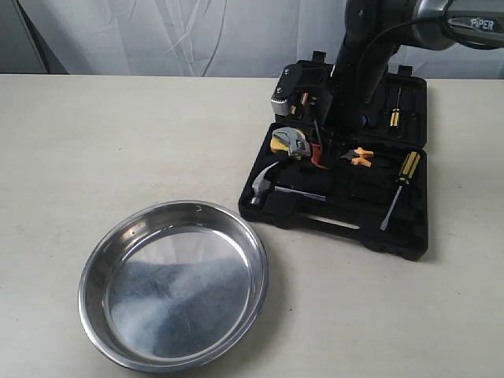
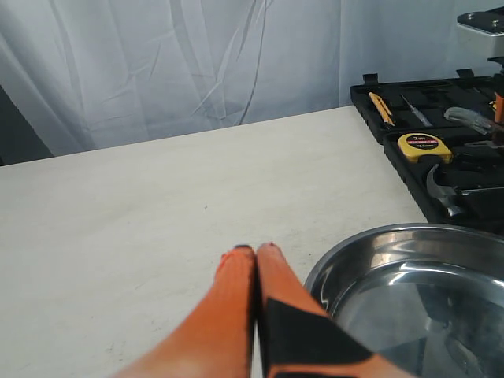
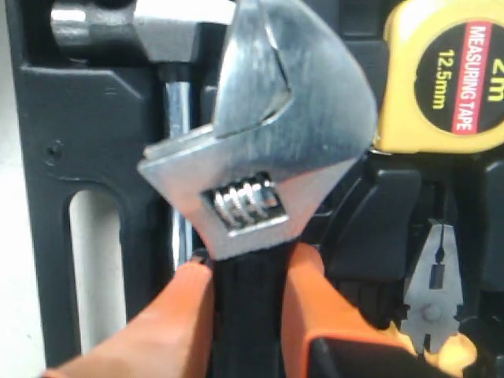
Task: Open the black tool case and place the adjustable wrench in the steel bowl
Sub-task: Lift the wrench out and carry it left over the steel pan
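While your right claw [image 3: 248,272] clamps the wrench [image 3: 260,150] just under its head, over the case [image 1: 405,236], you have the bowl [image 1: 177,295] well left; left claw [image 2: 256,252] closed, empty, beside bowl.

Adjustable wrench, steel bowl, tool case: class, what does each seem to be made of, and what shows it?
The adjustable wrench head looks like bare brushed metal: grey sheen, scratches; its black handle may be rubber-coated. The steel bowl is polished metal, mirror-like reflections. The tool case seems matte black moulded plastic.
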`<state>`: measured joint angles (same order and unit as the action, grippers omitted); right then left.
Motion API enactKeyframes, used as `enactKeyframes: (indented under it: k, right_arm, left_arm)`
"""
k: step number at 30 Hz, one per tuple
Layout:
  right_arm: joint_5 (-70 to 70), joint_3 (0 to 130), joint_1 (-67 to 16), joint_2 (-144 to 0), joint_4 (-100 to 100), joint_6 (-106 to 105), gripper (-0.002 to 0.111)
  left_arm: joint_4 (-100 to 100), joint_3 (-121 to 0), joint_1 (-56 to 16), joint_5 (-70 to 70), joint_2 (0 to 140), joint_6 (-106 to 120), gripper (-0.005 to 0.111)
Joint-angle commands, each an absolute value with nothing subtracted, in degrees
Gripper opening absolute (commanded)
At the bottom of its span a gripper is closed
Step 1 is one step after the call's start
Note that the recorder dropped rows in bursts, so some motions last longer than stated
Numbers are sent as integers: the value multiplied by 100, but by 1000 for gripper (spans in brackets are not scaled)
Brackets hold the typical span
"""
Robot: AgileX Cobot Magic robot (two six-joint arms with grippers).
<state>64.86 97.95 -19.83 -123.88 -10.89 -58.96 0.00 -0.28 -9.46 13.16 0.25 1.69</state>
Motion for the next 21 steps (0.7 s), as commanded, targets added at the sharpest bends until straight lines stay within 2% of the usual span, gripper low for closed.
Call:
enactKeyframes:
  k: [1,7,21]
  right_arm:
    - [6538,9839,-1988,-12263,-1539,-6098,-1]
    - [6996,9839,-2388,-12048,-2014,-6132,-1]
    - [6996,9839,-3894,-12006,-2349,-6142,-1]
  left_arm:
    - [0,0,-986,1286,0,168,0]
    - [0,0,-986,1284,0,168,0]
    - [0,0,-986,1284,0,168,0]
